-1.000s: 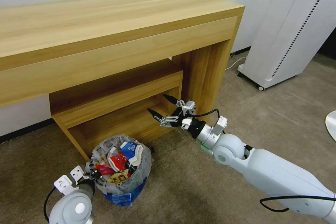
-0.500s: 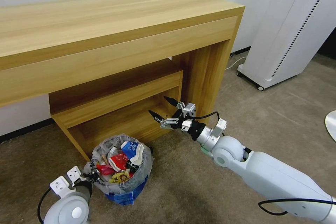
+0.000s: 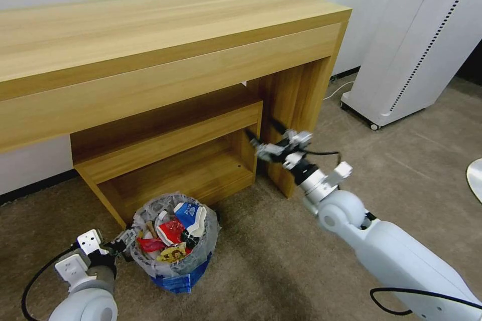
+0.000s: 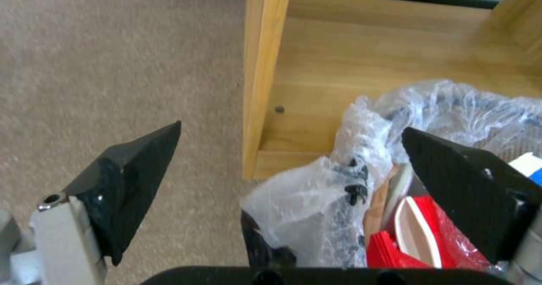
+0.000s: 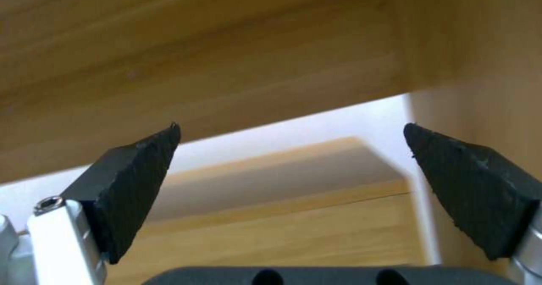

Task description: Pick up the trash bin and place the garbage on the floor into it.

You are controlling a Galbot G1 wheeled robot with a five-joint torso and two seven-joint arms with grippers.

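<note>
The trash bin (image 3: 175,256), lined with a crinkly clear bag (image 4: 316,192), stands on the beige floor (image 3: 261,261) in front of the desk's low shelf. It holds garbage: a red wrapper (image 3: 170,230), a blue-white carton (image 3: 187,212) and other scraps. My left gripper (image 3: 125,242) sits at the bin's left rim and is open. In the left wrist view the left gripper (image 4: 291,128) has one finger over the garbage and the other over the carpet. My right gripper (image 3: 262,131) hangs open and empty in the air by the desk's right leg. The right gripper (image 5: 291,126) faces the desk's underside.
The wooden desk (image 3: 165,35) with its lower shelf (image 3: 191,170) stands right behind the bin. A white wheeled appliance (image 3: 416,40) and a cable (image 3: 337,90) are at the right. Open carpet lies in front of the bin and to its right.
My right gripper rose and swung right, from in front of the shelf to the desk's leg. My left arm slid left and back a little. The bin stayed in place.
</note>
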